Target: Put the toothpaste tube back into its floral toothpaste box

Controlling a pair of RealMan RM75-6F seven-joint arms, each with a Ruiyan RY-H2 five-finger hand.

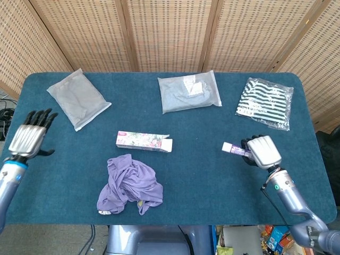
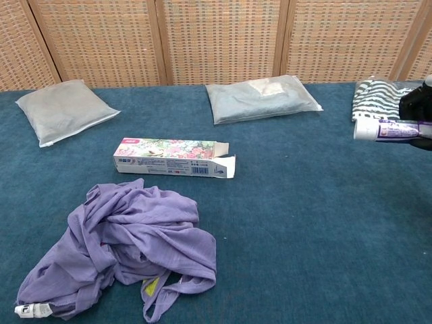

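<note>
Looking down from the head view, the right robot hand (image 1: 260, 150) is gripping the toothpaste tube (image 1: 232, 148), white cap end poking out toward the middle of the bench (image 1: 212, 186). The floral toothpaste box (image 1: 144, 141) lies flat near the centre, well apart from the tube, with its flap open on the end facing the tube. The left robot hand (image 1: 32, 137) hangs at the far left edge with fingers spread, holding nothing. A crumpled purple shirt (image 1: 129, 184) sits just in front of the box. Along the back edge there's a grey packet (image 1: 78, 98) on the left, another grey packet (image 1: 189, 91) in the middle, and a striped black-and-white packet (image 1: 265, 102) on the right.

Chest view next: the tube (image 2: 386, 129) shows at the right edge, held level off the blue cloth, with dark fingers (image 2: 418, 104) wrapped around its purple end. The box (image 2: 173, 157) lies on its side, open flap (image 2: 226, 166) pointing right. The purple shirt (image 2: 128, 250) fills the lower left, and the left robot hand isn't visible here.
</note>
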